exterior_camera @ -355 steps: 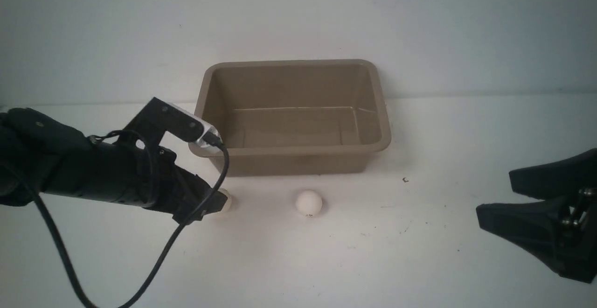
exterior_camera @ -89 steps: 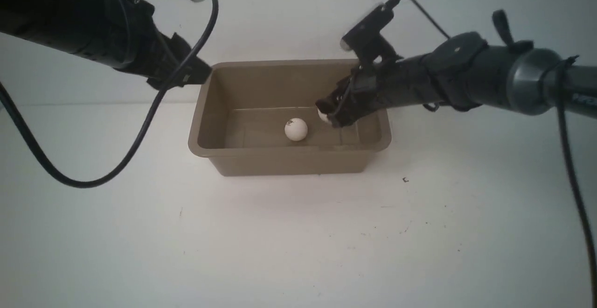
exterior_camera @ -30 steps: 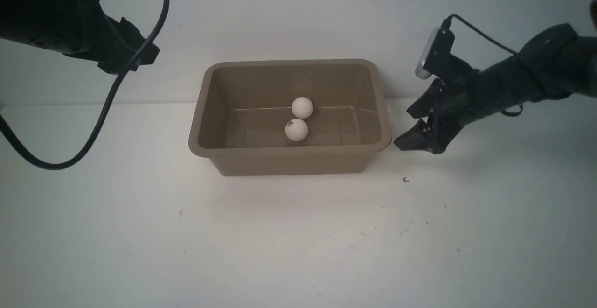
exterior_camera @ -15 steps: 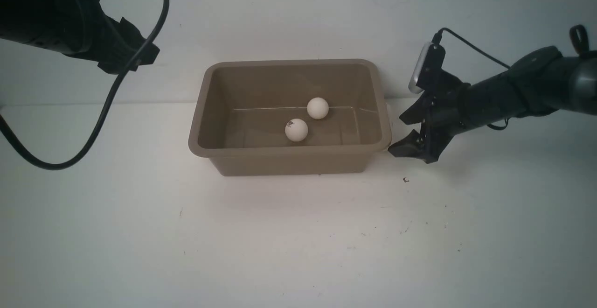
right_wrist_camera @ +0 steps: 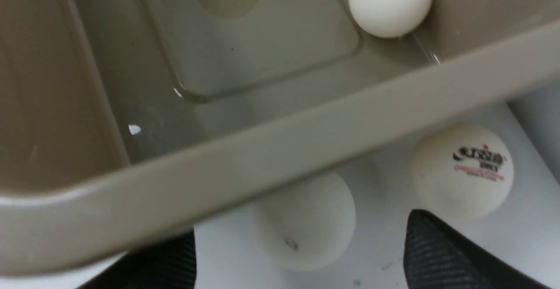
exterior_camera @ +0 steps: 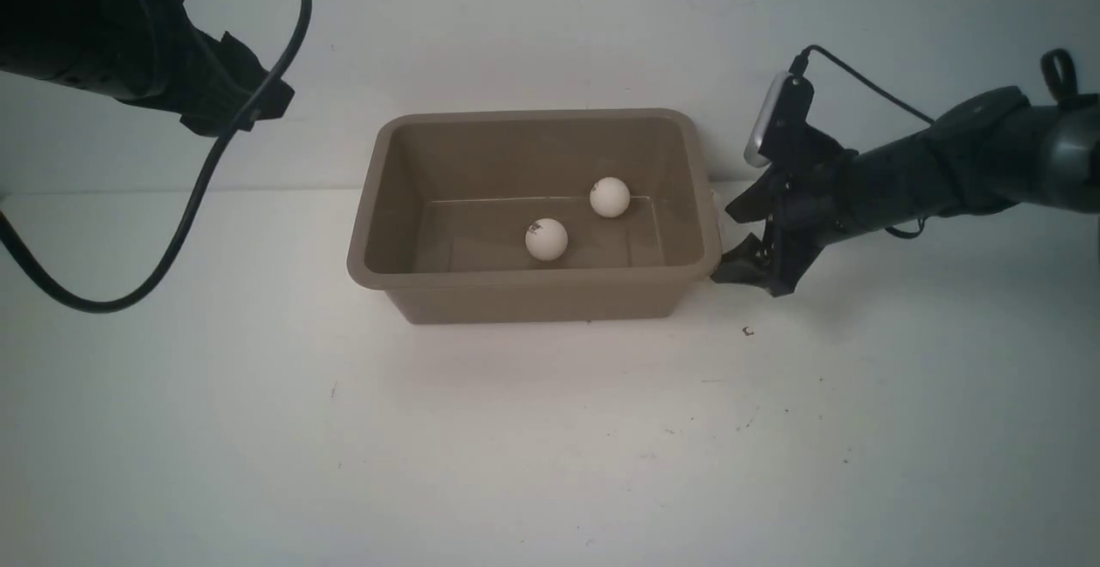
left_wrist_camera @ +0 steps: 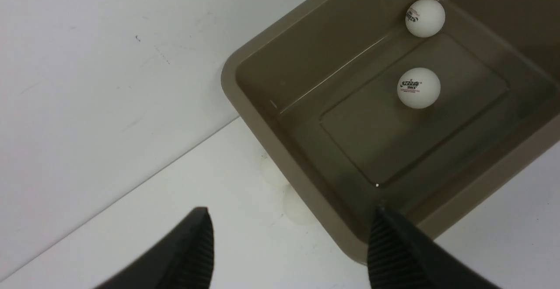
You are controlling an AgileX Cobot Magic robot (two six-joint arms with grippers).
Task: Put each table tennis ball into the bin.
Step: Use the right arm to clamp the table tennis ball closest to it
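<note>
On a white table [exterior_camera: 516, 464], a taupe bin [exterior_camera: 533, 296] holds two table tennis balls [exterior_camera: 546, 239]; the left gripper [left_wrist_camera: 292, 219] hangs clear, jaws apart and empty, while the right gripper [exterior_camera: 729, 242] straddles a third ball [right_wrist_camera: 306, 221] by the bin's outer wall, jaws spread, seemingly ready to grip.

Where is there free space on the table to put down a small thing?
The wide table strip in front of the bin is bare. Crowded: along the bin's right wall, where the open right gripper flanks a shaded ball, a printed ball beside it.
</note>
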